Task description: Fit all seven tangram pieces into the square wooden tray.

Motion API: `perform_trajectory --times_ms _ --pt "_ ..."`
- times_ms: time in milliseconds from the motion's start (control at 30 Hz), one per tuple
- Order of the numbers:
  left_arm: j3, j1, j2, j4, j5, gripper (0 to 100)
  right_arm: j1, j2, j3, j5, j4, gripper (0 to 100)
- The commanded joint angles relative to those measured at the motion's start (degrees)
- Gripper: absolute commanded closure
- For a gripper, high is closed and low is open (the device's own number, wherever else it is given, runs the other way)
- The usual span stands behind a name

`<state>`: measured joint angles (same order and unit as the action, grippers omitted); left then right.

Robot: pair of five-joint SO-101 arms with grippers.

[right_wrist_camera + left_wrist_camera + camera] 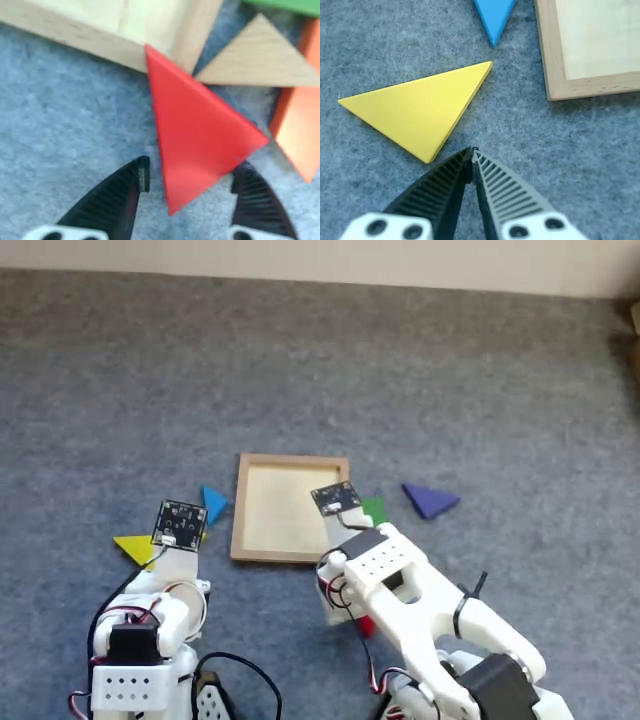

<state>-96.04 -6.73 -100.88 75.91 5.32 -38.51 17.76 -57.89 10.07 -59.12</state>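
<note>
Tangram's red triangle (200, 135) lies tip-to-corner against the wooden tray (75, 40), with the right gripper (193, 172) spread wide astride it, apparently to grasp it, while the left gripper (472, 152) sits pinched shut near the yellow triangle (420, 112).

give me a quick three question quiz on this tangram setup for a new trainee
1. True or false: the left end effector is shut on the yellow triangle.
2. Fill in: the small triangle beside the wooden tray, just past the yellow triangle's tip, is ____ in colour.
3. What lies between the open fingers of the right end effector? A. yellow triangle B. red triangle C. wooden tray

Key
1. False: it is shut on nothing, with its tips just beside the yellow triangle's edge.
2. Blue: the blue triangle.
3. B
</note>
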Motion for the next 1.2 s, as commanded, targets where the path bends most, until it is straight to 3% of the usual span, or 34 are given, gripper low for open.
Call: perform_trajectory --times_ms 0,267,500,800,1000,1167 --pt "-1.27 -0.75 -1.98 0.62 0.62 99 1.89 -0.22 2.24 -3.16 0.92 79.6" --pt "-1.27 -0.75 -1.98 0.62 0.62 99 3.47 -0.22 7.43 -3.69 1.01 80.3" --pt "-1.27 -0.75 -1.98 0.62 0.62 99 3.21 -0.13 12.35 -3.69 3.03 91.8" --pt "-1.27 -0.75 -1.98 0.62 0.62 99 2.95 -0.13 21.49 -3.69 3.03 91.8" --pt "-1.27 -0.75 -1.98 0.62 0.62 99 -0.31 -0.13 22.46 -3.78 3.03 92.0" --pt "-1.27 -0.75 -1.98 0.62 0.62 99 1.01 -0.13 22.46 -3.69 4.26 91.8"
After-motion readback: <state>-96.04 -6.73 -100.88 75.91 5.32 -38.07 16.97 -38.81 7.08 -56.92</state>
